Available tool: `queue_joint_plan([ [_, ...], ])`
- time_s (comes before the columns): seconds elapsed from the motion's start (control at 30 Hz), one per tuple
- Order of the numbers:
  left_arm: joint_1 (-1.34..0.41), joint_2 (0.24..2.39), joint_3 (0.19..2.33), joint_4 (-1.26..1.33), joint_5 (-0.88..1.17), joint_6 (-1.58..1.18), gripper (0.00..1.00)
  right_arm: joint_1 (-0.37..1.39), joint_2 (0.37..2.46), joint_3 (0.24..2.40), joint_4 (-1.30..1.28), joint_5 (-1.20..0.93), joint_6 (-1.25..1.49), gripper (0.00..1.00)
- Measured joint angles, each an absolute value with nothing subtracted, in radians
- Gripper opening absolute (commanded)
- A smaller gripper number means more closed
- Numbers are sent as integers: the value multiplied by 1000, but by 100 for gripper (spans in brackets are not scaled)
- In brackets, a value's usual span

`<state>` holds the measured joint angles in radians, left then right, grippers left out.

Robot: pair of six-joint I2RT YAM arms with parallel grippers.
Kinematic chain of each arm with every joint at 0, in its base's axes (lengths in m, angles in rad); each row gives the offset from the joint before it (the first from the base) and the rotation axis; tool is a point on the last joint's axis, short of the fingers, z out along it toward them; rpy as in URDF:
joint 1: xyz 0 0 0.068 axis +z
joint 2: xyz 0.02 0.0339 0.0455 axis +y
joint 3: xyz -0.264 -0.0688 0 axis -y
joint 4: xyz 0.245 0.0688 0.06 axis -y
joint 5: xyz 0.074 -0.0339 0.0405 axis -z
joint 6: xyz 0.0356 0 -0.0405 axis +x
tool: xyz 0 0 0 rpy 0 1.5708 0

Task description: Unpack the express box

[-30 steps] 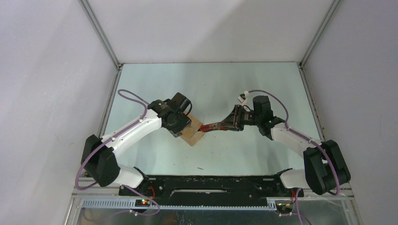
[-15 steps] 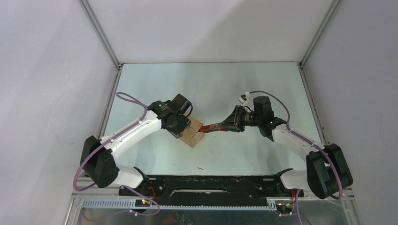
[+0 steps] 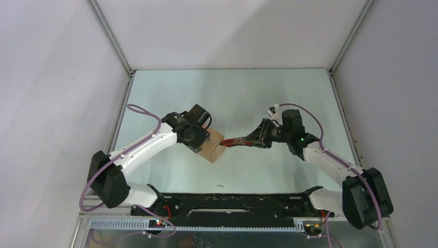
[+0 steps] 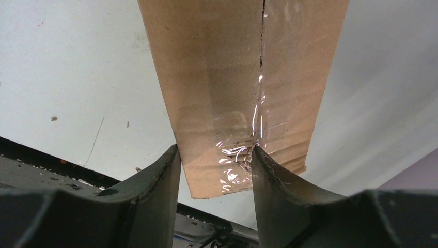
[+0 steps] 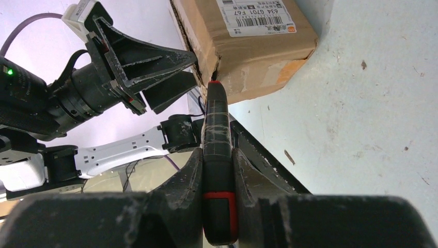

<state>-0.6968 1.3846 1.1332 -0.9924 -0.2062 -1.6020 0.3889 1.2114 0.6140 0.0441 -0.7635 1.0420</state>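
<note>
"On the pale tabletop, what fills the frame?" the desk asks.

"Two white-and-black arms, reaching inward from the near edge," the photographer replies. "The left arm bends over the middle-left. The right arm stretches toward it from the other side. Purple cables loop along both."

"Where is the express box?"

"The express box sits on the tabletop just left of centre, between the two arms and partly under the left claw. It is brown cardboard, turned at an angle to the tabletop's edges."

"What is the left claw doing?"

"It is closed on the carton's end. In the left wrist view one finger lies against the box's outer edge and the other stands at the taped seam. Whether that second finger rests on the face or in the slit cannot be told."

"And the right claw?"

"The right claw is clamped narrow on a slim red-and-black utility knife, which points at the box. The right wrist view shows the knife's red tip touching the carton at a corner, just beside a dark gap under the flap edge."

"Any smaller details?"

"A white printed label with barcodes covers one face, next to the corner the knife meets. Clear tape glints along a seam that shows a thin dark split. A dark speck lies on the tabletop nearer the arm bases."
</note>
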Motion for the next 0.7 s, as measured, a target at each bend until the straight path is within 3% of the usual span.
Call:
queue_joint_plan([
  [0.4, -701, 1380, 1126, -1017, -233, -1614, 29, 517, 1187, 596, 74, -647, 1148, 0],
  [0.7, -708, 1341, 1085, -966, -228, -1641, 29, 497, 1151, 527, 136, -646, 1195, 0],
])
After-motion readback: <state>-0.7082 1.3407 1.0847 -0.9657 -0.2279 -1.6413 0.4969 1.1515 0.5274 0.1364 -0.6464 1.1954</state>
